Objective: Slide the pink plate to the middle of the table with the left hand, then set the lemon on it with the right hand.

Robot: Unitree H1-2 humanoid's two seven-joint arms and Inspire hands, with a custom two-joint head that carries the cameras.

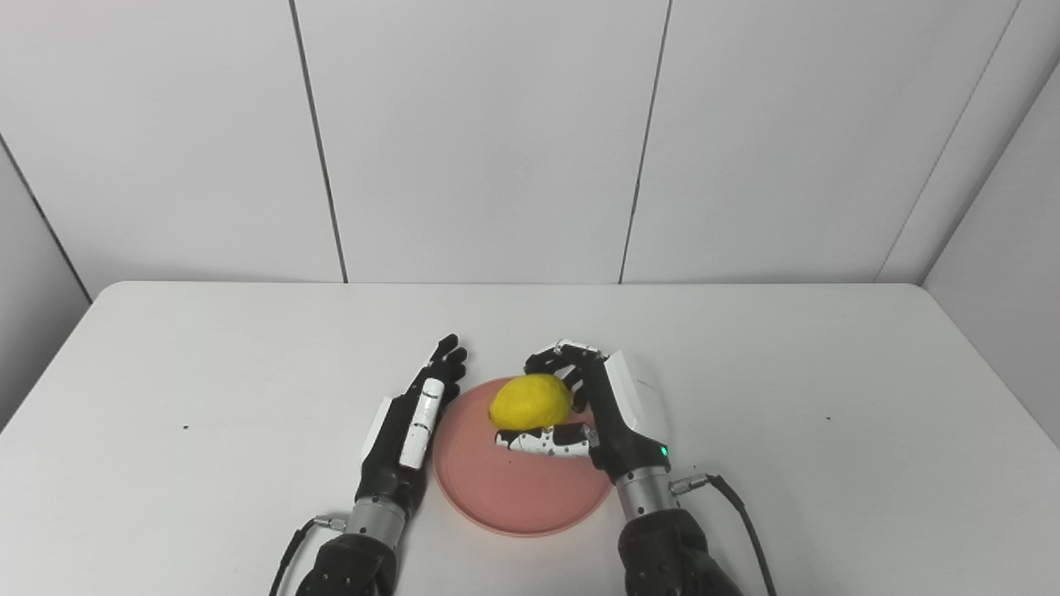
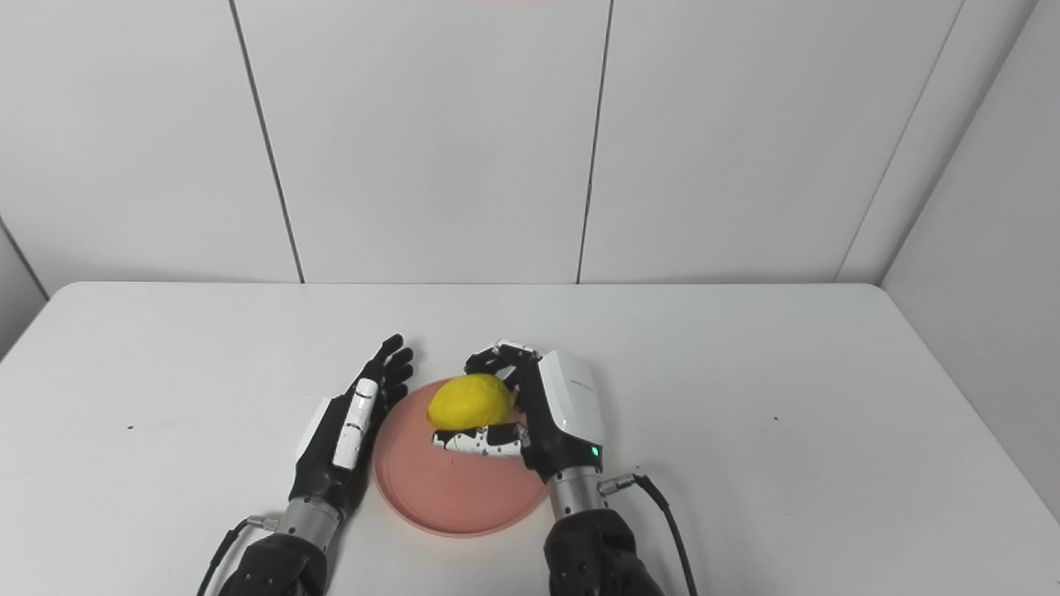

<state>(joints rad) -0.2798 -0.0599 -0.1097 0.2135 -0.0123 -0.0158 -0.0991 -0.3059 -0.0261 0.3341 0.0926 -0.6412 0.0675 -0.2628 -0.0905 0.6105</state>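
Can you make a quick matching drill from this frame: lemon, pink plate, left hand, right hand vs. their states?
Things:
1. lemon
2. pink plate
3. left hand
4. right hand

States:
A. open, fingers straight, at the plate's left edge
B. flat on the white table, near the middle
C. closed around the fruit
D. held over the plate's far part

Pairs: 1-D, 2-B, 3-A, 4-C

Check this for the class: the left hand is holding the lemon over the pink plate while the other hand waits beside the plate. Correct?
Wrong hand. The right hand holds the lemon over the pink plate; the left hand waits open beside it, as the left eye view shows.
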